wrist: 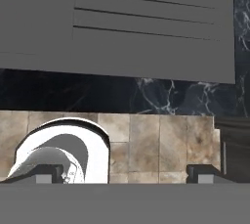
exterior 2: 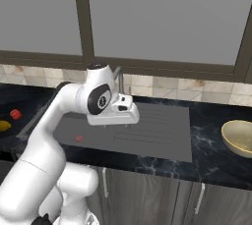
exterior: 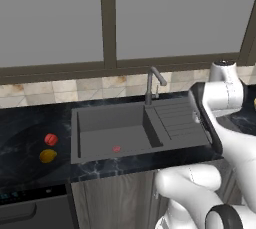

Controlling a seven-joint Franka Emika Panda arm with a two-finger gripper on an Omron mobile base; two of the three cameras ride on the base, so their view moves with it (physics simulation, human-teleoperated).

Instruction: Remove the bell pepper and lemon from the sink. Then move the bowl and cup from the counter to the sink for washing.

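We see white arm bent over ribbed drainboard of dark grey sink (exterior 2: 147, 135), gripper (wrist: 125, 174) facing down, fingers spread apart, nothing between.

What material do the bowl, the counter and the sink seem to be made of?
Bowl: probably polished brass-like metal, given its golden sheen.
Counter: looks like glossy black marble, with faint white veins and reflections.
Sink: matte dark grey, possibly composite or coated metal; the flat look leaves it open.

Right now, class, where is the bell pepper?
In the left base view the bell pepper sits on the black counter left of the sink, just behind the lemon, out of the basin.
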